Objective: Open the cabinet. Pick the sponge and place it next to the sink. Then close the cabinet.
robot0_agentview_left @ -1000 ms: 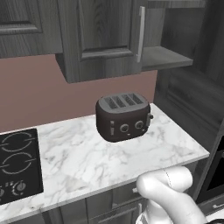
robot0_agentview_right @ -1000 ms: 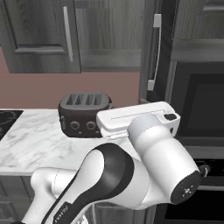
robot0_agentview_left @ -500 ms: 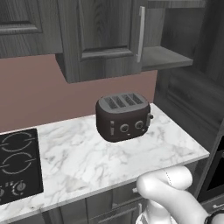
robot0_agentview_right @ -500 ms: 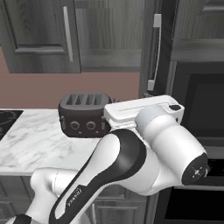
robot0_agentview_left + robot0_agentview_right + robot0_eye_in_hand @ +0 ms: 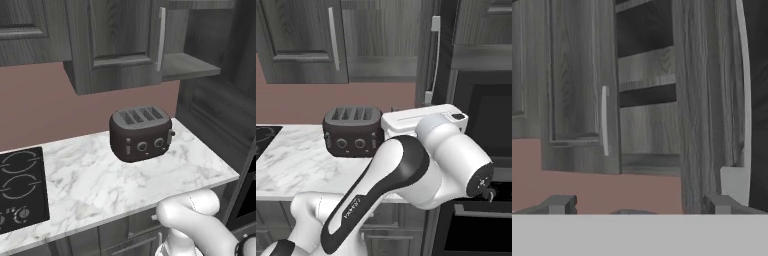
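The cabinet hangs on the wall ahead of my gripper. Its left door is shut, with a silver bar handle. Its right half stands open, and bare shelves show inside. The right door is swung out edge-on, its long handle at the right. Both dark fingertips stand wide apart with nothing between them. My gripper is well short of the cabinet and touches nothing. The sponge is out of view, and so is the sink.
A dark four-slot toaster stands on the marble counter under the cabinet. A black cooktop lies at the counter's left end. A built-in oven fills the tall unit on the right. My arm blocks much of the right base view.
The arm's upper part has swung right and the hand has risen a little in the right base view. Cabinet, toaster and counter have not moved.
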Motion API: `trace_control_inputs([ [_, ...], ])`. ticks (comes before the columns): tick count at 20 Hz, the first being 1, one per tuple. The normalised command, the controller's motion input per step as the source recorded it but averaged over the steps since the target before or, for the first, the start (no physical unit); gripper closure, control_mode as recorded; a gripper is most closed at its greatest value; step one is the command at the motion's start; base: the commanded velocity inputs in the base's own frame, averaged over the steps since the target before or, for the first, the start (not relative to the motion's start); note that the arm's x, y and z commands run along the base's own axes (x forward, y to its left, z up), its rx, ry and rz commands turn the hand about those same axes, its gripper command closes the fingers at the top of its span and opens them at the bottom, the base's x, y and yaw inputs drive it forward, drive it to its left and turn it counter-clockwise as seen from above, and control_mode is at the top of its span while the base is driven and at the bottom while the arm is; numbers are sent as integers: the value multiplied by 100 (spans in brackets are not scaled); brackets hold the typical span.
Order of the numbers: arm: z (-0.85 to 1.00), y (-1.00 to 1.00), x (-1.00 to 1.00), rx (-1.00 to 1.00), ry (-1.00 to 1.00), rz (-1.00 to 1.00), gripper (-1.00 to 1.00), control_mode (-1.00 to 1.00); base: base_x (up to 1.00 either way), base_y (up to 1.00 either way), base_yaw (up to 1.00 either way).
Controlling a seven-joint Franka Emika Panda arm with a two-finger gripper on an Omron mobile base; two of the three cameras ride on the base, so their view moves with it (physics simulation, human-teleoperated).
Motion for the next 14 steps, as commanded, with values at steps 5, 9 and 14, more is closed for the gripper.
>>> trace_control_inputs([
  [5, -19, -24, 16, 0, 0, 0, -100, -100, 0, 0, 0],
  [9, -25, -24, 12, 0, 0, 0, -100, -100, 0, 0, 0],
  [14, -21, -17, 22, 0, 0, 0, -100, -100, 0, 0, 0],
])
